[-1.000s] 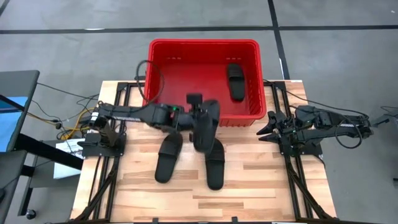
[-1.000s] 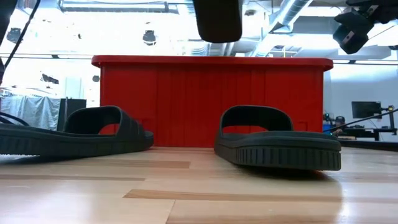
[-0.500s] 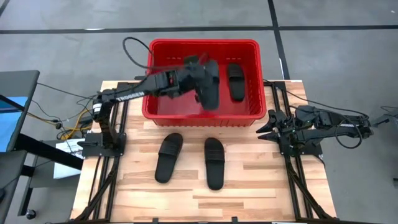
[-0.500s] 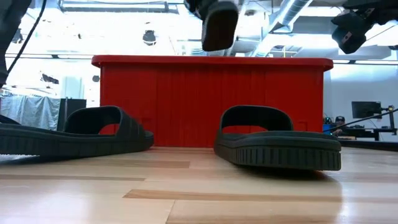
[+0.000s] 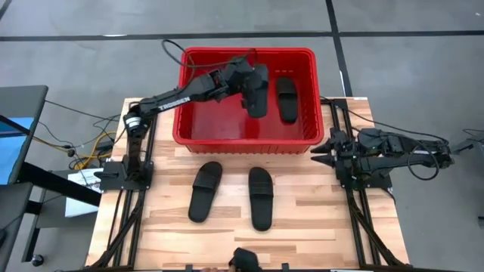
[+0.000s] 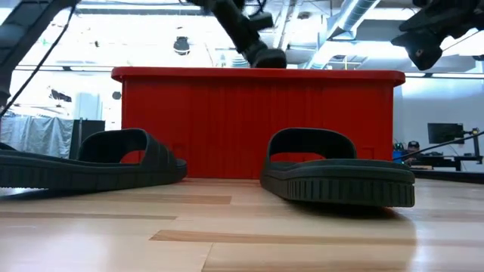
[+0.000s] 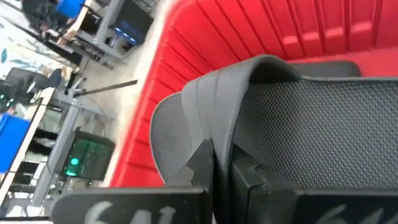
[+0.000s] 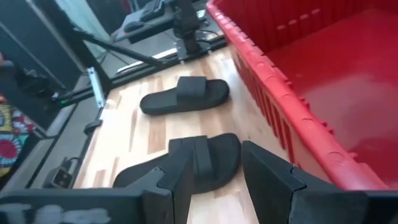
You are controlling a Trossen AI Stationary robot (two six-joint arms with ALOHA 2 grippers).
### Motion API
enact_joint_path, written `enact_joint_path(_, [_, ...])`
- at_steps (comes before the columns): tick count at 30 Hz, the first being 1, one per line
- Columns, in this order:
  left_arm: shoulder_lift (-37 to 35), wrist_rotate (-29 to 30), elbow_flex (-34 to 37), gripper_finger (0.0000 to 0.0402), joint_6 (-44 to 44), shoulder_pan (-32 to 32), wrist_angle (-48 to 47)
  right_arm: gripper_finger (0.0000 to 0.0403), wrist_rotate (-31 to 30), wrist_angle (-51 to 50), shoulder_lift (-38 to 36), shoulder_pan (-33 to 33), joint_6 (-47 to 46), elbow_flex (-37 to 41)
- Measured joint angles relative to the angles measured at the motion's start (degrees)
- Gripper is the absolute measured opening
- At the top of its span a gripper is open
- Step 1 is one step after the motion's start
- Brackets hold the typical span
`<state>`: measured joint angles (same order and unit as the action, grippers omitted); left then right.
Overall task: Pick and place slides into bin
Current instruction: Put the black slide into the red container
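The red bin (image 5: 190, 134) stands at the table's far side. One black slide (image 5: 285, 98) lies on its sole on the bin floor at the right. My left gripper (image 5: 243, 78) reaches in over the bin and is shut on a second slide (image 5: 257, 92). This slide also shows in the left wrist view (image 7: 323, 124). Two more slides (image 5: 205, 190) (image 5: 261, 198) lie sole-down on the table in front of the bin. My right gripper (image 5: 321, 157) waits open at the table's right side, beside the bin's near right corner. My left gripper pinches the slide's wide strap (image 7: 214, 134) between its two fingers, at the strap's edge. The fingers come from the table's left, slanting down over the bin. The slide hangs over the bin, at about rim height.
The bin's thick rim (image 6: 257, 74) stands high above the table top. Bare wood lies left and right of the two slides on the table. A small dark object (image 5: 243, 259) shows at the table's near edge.
My left gripper has carried the slide from just in front of the bin toward the table's far edge, over the rim, and now holds it over the bin. It has stayed shut on the slide. The other slides have not moved.
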<state>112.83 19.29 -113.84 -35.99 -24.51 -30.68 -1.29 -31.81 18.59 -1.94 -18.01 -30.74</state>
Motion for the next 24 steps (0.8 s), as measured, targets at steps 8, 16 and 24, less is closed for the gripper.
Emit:
enact_joint_path(8, [4.78, -0.18, -0.04, 0.0001, -3.80, -0.52, 7.15, 0.0127, -0.50, -1.38, -0.02, 2.68, -1.52, 0.00])
enact_joint_path(16, [6.46, 2.21, -0.02, 0.0001, -6.36, -1.05, 11.21, 0.0127, -0.36, -1.37, -0.02, 5.89, -1.61, 0.00])
enact_joint_path(24, [6.46, 3.44, -0.02, 0.0001, -6.43, -1.53, 13.36, 0.0127, -0.31, -2.13, -0.02, 6.98, -2.94, 0.00])
